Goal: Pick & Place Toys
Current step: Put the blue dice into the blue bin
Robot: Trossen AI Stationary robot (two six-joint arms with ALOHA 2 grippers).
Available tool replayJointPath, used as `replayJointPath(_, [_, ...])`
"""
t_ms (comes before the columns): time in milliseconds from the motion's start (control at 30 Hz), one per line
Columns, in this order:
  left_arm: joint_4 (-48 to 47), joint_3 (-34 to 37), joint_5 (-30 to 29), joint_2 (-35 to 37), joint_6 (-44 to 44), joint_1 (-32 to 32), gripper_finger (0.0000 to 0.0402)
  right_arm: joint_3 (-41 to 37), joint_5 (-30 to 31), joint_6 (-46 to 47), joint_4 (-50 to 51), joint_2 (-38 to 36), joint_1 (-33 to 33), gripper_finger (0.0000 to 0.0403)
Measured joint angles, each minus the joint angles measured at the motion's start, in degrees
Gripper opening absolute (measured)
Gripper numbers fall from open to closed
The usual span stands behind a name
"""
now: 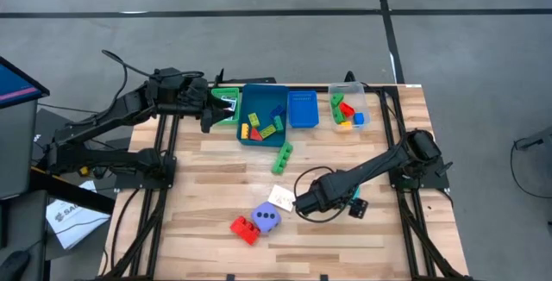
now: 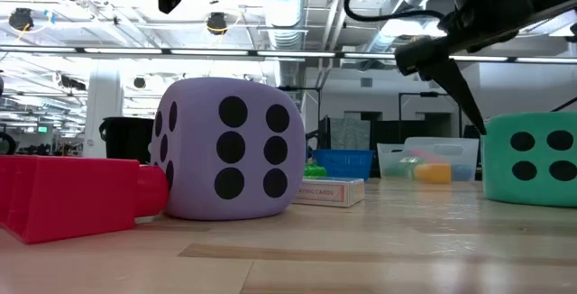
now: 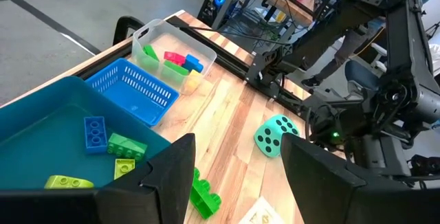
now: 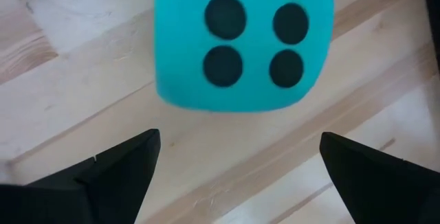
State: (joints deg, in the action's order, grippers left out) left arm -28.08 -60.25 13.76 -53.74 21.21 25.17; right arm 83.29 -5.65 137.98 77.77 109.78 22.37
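Hovering with jaws wide, right gripper [image 4: 234, 165] over teal dice [image 4: 244, 38] on table [image 1: 379, 229]; several bricks binned, purple dice [image 1: 266, 218], red brick [image 1: 244, 227] are waiting; left gripper [image 3: 237, 176] part-open, empty

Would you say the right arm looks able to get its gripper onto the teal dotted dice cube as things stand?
Probably yes. The right gripper is open and hangs just above the teal dotted dice cube, which sits alone on the bare wooden table. Nothing lies between the fingers and the cube, so the way looks free.
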Motion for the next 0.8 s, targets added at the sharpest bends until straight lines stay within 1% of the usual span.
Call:
replayJointPath(100, [0.0, 0.0, 0.0, 0.0, 0.0, 0.0, 0.0208, 1.6, 1.5, -0.6, 0.2, -0.1, 0.0, 0.0396])
replayJointPath(233, [0.0, 0.0, 0.0, 0.0, 0.0, 0.0, 0.0208, 1.8, 2.8, -0.6, 2.1, -2.7, 0.0, 0.0396])
replayJointPath(433, [-0.1, 0.0, 0.0, 0.0, 0.0, 0.0, 0.0208, 1.8, 2.9, -0.1, 10.1, -8.2, 0.0, 0.0396])
replayJointPath(500, [-0.2, 0.0, 0.0, 0.0, 0.0, 0.0, 0.0208, 1.6, 3.1, -0.1, 10.8, -9.6, 0.0, 0.0396])
replayJointPath(567, [-0.2, 0.0, 0.0, 0.0, 0.0, 0.0, 0.0208, 0.3, 3.8, 0.0, 9.5, -11.0, 0.0, 0.0396])
replayJointPath(667, [-0.2, 0.0, 0.0, 0.0, 0.0, 0.0, 0.0208, -2.8, 4.6, 0.1, 4.7, -12.2, 0.0, 0.0396])
replayJointPath(800, [-0.2, 0.0, 0.0, 0.0, 0.0, 0.0, 0.0208, -7.7, 4.2, 0.1, -1.7, -13.1, 0.0, 0.0396])
